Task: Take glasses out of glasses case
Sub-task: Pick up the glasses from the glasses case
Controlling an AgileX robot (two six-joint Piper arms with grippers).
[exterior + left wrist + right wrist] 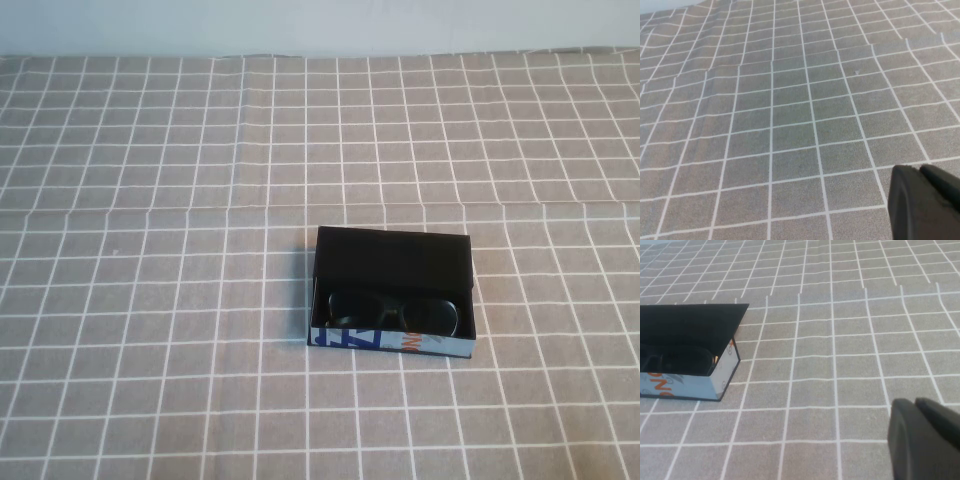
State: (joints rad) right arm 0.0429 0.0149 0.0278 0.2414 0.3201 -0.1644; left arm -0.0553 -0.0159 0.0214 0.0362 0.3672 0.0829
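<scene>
Open glasses case (394, 290) right of centre, glasses (395, 311) inside. Left gripper (927, 202), right gripper (925, 437): parked off the high view, jaws closed. Best grasped at frame bridge, lifted straight up.

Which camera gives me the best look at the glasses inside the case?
The high view: it looks down into the open glasses case and shows the glasses across their full width. The right wrist view catches only one end, at its left edge. The left wrist view shows just the left gripper over cloth.
</scene>
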